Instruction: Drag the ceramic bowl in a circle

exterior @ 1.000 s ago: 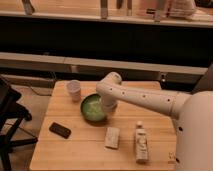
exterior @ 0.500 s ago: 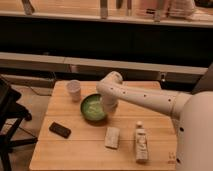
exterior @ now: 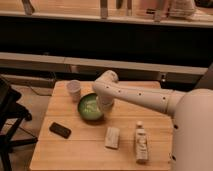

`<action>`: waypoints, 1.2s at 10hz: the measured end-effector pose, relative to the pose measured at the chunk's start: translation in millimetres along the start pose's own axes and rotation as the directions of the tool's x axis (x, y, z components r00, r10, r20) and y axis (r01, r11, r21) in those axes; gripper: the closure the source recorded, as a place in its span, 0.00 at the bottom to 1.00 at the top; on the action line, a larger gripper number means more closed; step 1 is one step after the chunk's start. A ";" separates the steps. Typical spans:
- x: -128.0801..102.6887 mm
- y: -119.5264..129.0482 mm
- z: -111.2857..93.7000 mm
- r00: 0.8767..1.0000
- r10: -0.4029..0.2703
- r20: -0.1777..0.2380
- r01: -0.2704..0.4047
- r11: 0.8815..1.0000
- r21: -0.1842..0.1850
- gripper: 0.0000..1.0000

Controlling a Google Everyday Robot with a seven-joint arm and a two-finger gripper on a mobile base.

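In the camera view we see the white arm (exterior: 145,96) reach in from the right, bend at an elbow above the desk (exterior: 85,145) and drop toward the ceramic bowl (exterior: 90,107) — which sits left of centre, just below the small white cup (exterior: 74,89). The gripper (exterior: 105,104) meets the bowl's right rim; the forearm hides it, so we cannot tell its state.
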 end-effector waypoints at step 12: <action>14.5 8.8 -6.7 1.000 0.023 0.016 -0.023 1.000 0.018 0.99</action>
